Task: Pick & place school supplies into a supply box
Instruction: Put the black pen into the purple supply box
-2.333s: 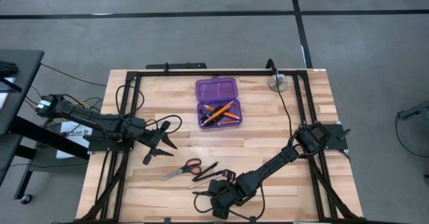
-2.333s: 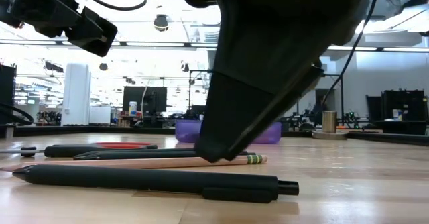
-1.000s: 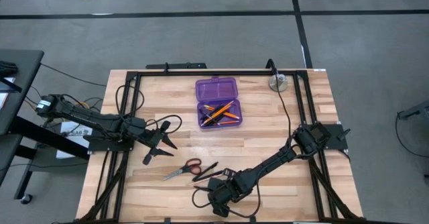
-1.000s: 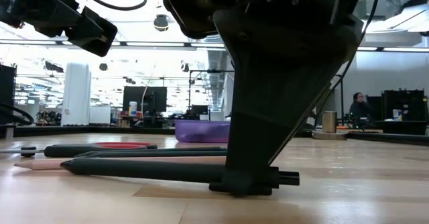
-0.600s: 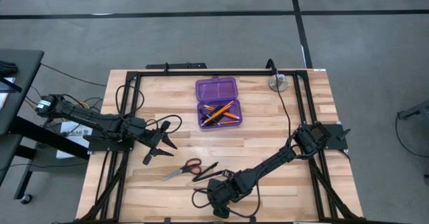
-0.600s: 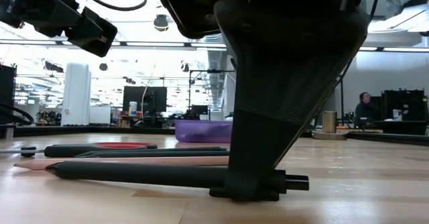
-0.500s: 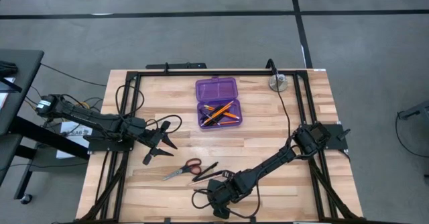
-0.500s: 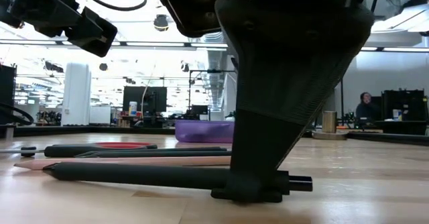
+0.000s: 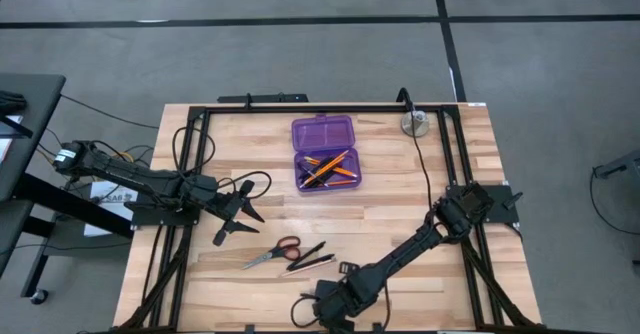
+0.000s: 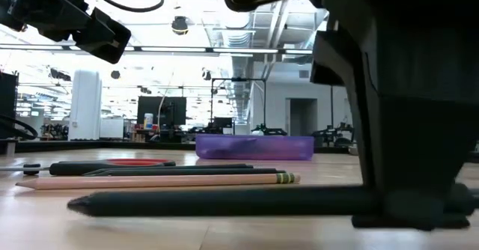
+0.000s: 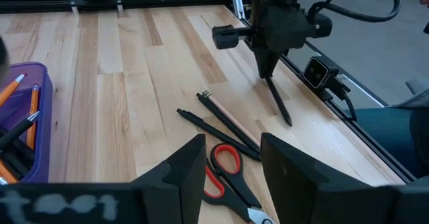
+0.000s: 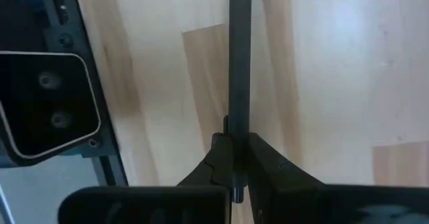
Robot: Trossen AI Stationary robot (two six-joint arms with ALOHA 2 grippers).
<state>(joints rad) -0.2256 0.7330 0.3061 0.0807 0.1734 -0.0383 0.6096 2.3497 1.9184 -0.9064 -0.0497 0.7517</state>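
Right gripper point(image 12: 236, 158), at the table's near edge, is pinching its fingers onto a slim black pen point(image 12: 239, 63) lying on the pale wood-plank table point(image 9: 400, 209). Beyond it, the translucent purple plastic case point(image 9: 325, 153) is lying open, holding orange pencils and dark pens. Red-handled scissors point(image 9: 272, 253) are lying between. Left gripper point(image 9: 234, 217) is hovering part-open, empty. In the low view, the right gripper is blocking much of the bright workshop behind.

Open purple supply box point(image 9: 325, 154) (pencils inside); scissors point(image 9: 272, 254), pen point(image 9: 306, 255), pencil point(image 9: 312, 264) lie nearby.
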